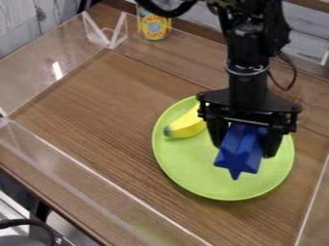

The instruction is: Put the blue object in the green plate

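Note:
The blue object (240, 155), a royal-blue angular block, is in the right half of the green plate (187, 171), on or just above its surface. My gripper (244, 137) points straight down over it, with its black fingers (215, 134) on either side of the block's upper part. The fingers look closed against the block. A yellow toy banana (189, 124) lies on the plate's back left part, just left of the gripper.
Clear plastic walls (52, 67) ring the wooden table (103, 106). A yellow cup-like object (156, 27) and a clear stand (103, 32) are at the back. The black arm (253, 43) rises above the plate.

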### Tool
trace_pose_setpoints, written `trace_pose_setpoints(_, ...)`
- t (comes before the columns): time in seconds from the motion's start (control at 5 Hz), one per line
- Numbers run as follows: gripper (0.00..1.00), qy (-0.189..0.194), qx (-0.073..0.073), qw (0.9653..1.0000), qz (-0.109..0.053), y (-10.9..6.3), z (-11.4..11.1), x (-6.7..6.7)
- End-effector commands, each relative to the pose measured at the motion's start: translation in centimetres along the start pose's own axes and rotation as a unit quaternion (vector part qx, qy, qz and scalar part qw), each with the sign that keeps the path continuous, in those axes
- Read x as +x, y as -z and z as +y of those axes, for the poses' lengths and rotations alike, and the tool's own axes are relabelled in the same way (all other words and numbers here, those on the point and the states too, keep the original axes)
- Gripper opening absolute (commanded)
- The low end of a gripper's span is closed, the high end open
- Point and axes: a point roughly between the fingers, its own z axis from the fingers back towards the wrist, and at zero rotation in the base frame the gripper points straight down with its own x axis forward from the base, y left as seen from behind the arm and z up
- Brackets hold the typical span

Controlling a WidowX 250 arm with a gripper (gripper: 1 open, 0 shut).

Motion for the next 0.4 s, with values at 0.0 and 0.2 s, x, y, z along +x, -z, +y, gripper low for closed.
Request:
trace_pose_setpoints(0.0,1.0,-0.003,-0.014,0.9996,-0.026,-1.85,-0.1,0.48)
trace_pose_setpoints(0.2,1.0,-0.004,-0.015,0.9995,-0.027,-2.11,0.03,0.37)
